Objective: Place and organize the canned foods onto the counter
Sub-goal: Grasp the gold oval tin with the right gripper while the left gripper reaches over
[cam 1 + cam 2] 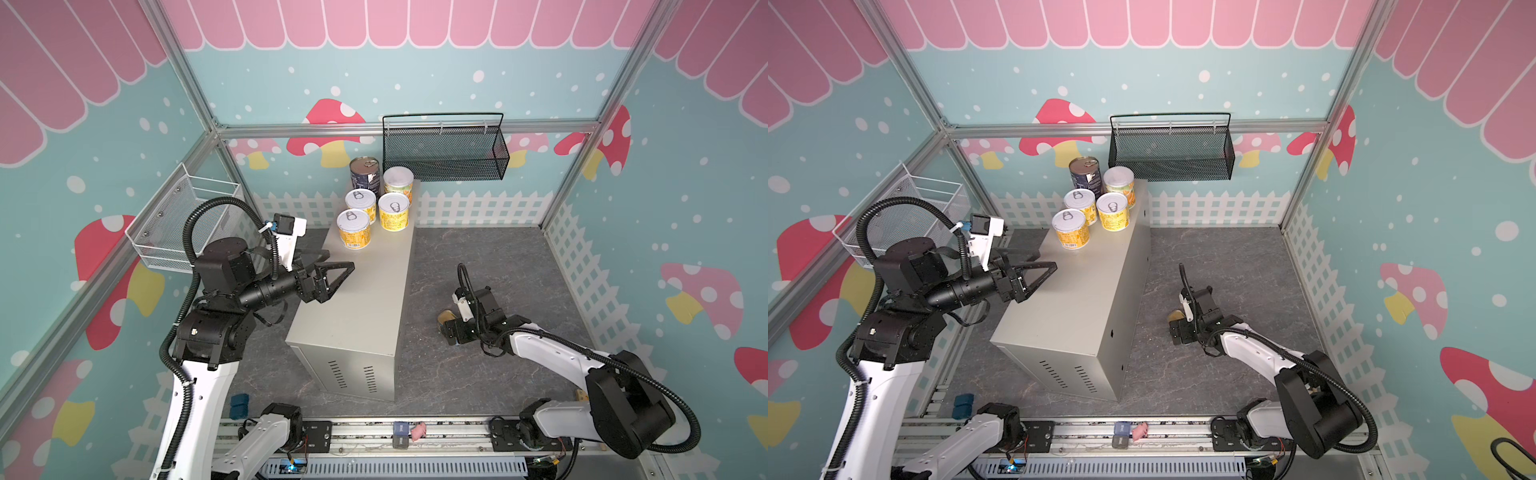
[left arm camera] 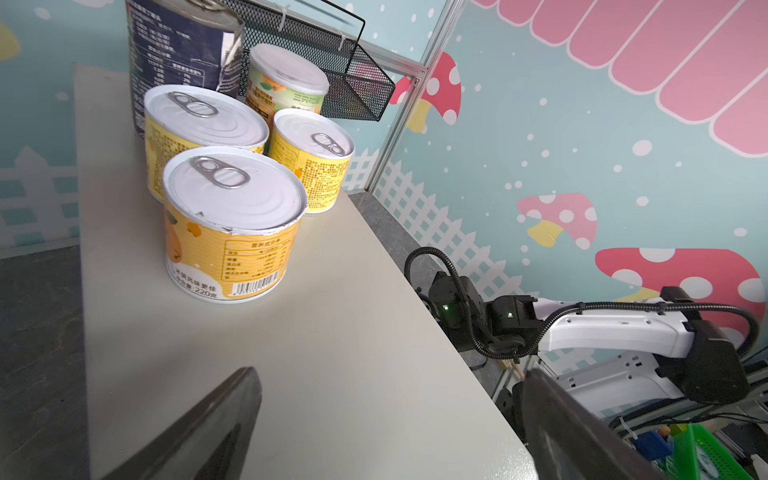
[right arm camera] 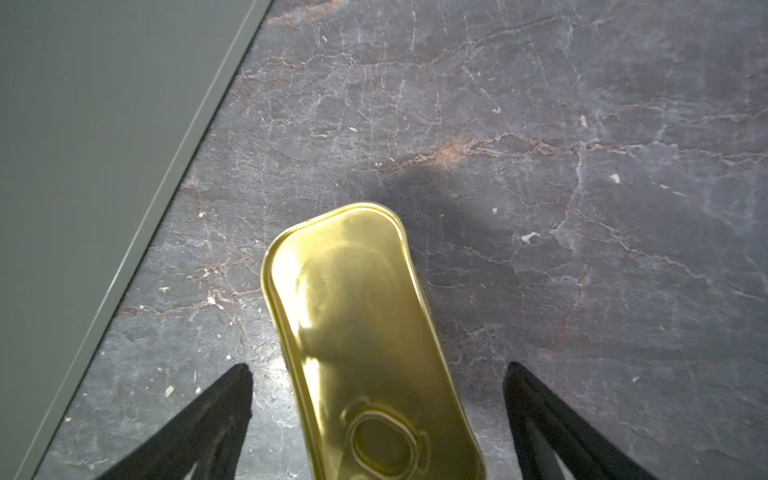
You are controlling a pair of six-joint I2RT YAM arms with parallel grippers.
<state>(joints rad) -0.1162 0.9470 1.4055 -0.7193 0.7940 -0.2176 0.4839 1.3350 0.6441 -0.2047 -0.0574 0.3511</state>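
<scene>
In both top views, five cans upright in a cluster at far end of beige box surface (image 1: pixel 361 299): navy can (image 1: pixel 365 172) and white-lidded can (image 1: pixel 398 179) at back, three yellow pull-tab cans (image 1: pixel 353 229) in front; left claw (image 1: pixel 340 258) over the surface's left edge, wide open and empty, barcode and label print legible only from left wrist. Gold tin (image 3: pixel 365 332) flat on lower dark marbled surface (image 3: pixel 582 166) right of the box, mostly hidden under right arm from above; plain only from right wrist, ring-pull up, right claw (image 3: pixel 378 366) open astride it, fingers clear of both sides.
</scene>
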